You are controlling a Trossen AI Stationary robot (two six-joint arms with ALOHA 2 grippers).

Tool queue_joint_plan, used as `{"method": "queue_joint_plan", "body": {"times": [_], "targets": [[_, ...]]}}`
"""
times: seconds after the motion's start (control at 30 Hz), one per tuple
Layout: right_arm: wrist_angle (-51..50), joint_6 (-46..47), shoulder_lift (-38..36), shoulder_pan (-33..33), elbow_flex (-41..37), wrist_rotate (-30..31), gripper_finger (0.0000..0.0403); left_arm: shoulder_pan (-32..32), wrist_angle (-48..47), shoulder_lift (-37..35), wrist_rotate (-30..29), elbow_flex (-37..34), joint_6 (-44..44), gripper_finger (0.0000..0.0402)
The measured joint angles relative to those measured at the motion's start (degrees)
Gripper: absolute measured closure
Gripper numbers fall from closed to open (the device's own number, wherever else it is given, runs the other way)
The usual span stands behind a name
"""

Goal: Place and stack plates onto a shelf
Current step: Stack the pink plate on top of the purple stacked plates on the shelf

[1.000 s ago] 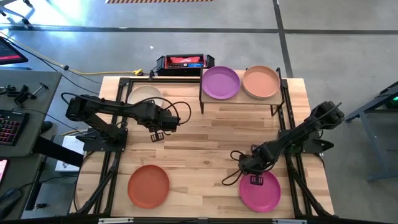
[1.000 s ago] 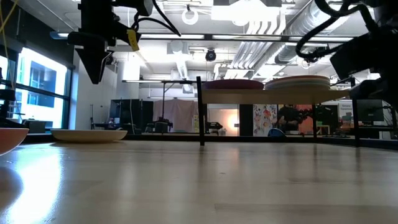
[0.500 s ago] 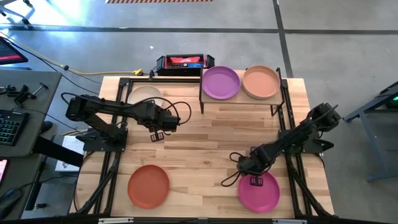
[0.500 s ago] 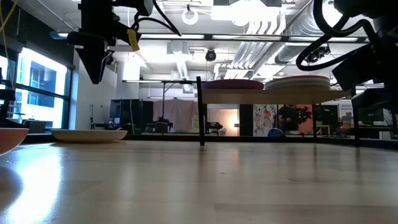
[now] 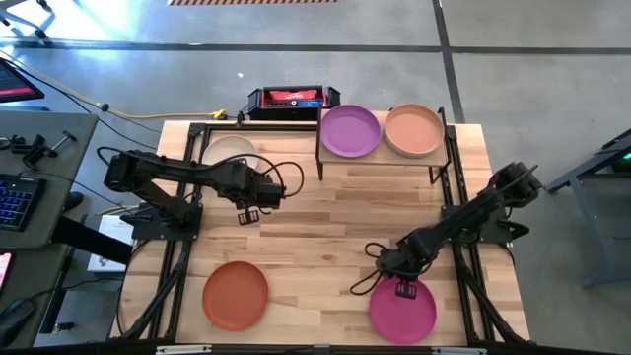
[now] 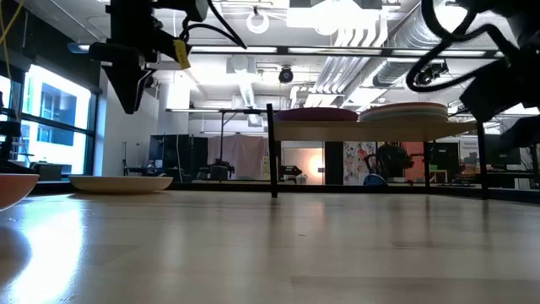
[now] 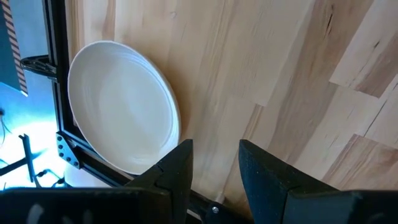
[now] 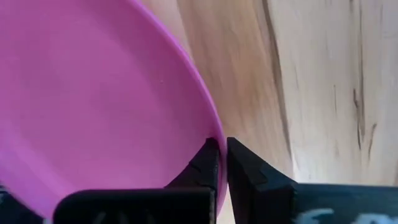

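Magenta plate (image 5: 402,312) is the one in play, sitting at about five o'clock on the desk (image 5: 325,217), near the front edge. The right end effector (image 5: 403,287) is reaching down onto the plate's twelve o'clock rim, and the right wrist view is showing its two dark fingers (image 8: 208,163) pinched together on that rim, the magenta edge caught between them. So the pick-up is what is happening: the grip looks made, and the lift is not yet done, with the plate looking flat on the wood.

Up at one o'clock the shelf (image 5: 380,164) is already carrying a purple plate (image 5: 350,130) on one half and a tan plate (image 5: 413,130) topping a stack on the other. A rust orange plate (image 5: 236,294) is waiting at seven o'clock and a cream plate (image 5: 229,152) at eleven o'clock.

The left end effector (image 5: 248,214) is hovering above the desk at about ten o'clock from centre, its fingers (image 7: 177,171) standing spread with nothing between them, just beside the cream plate.

Next, I reckon, the right arm needs a clean lift without the thin rim slipping, a carry towards one o'clock, enough height to clear the shelf edge, and a level set-down on one of the stacks.
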Motion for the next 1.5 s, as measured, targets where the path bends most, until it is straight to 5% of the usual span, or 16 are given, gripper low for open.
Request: {"method": "queue_joint_plan", "body": {"times": [0.5,0.77,1.1,1.5], "targets": [[-8.76,9.34,-5.51,-0.73,9.93,6.27,0.0403,0.15,2.04,0.0,0.02,0.0,2.57,0.0282],[-14.42,9.07,-5.51,-6.27,16.36,8.09,0.0403,0.15,2.44,0.01,0.02,0.0,2.66,0.0282],[-18.53,-1.33,-5.69,-19.88,26.01,10.6,0.0403,2.8,4.06,0.01,-0.35,0.0,5.7,0.0282],[-24.04,-19.64,-5.69,-45.46,37.24,9.11,0.0403,11.03,5.09,0.02,-0.46,0.0,8.23,0.0282]]}}
